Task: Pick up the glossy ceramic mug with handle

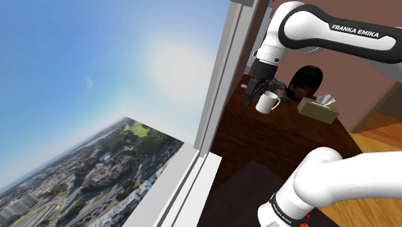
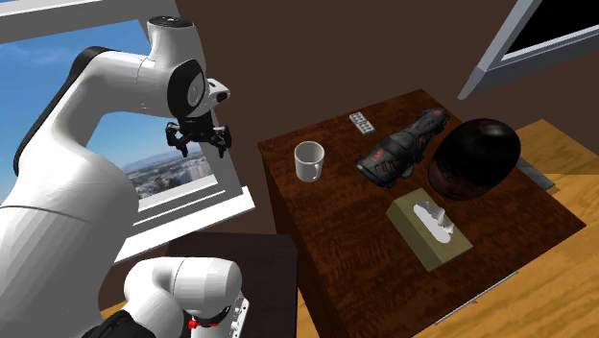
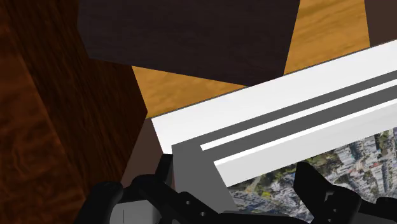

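My claw (image 2: 201,145) hangs in the air with its fingers spread wide, and nothing sits between them or touches them. In the wrist view the two black fingers (image 3: 321,189) stand well apart at either side, and between them I look down on the white window frame (image 3: 273,121), a strip of orange wooden floor (image 3: 184,89) and the dark side of the table (image 3: 57,108). The second exterior view puts my claw off the table's edge, out over the gap beside the window, higher than the tabletop. The mug (image 2: 309,160) is white and glossy and stands upright, mouth up, on the dark wooden table (image 2: 365,278), near the table's edge on the side where my claw hangs, apart from my fingers. In the shoulder view my claw (image 1: 256,97) appears just beside the mug (image 1: 267,102), whose handle points toward that view's right. Further along the tabletop from the mug lie a black and red object (image 2: 398,154), a dark rounded helmet-like thing (image 2: 475,158), a tan tissue box (image 2: 429,229) and a small grey strip (image 2: 363,122) near the far edge.
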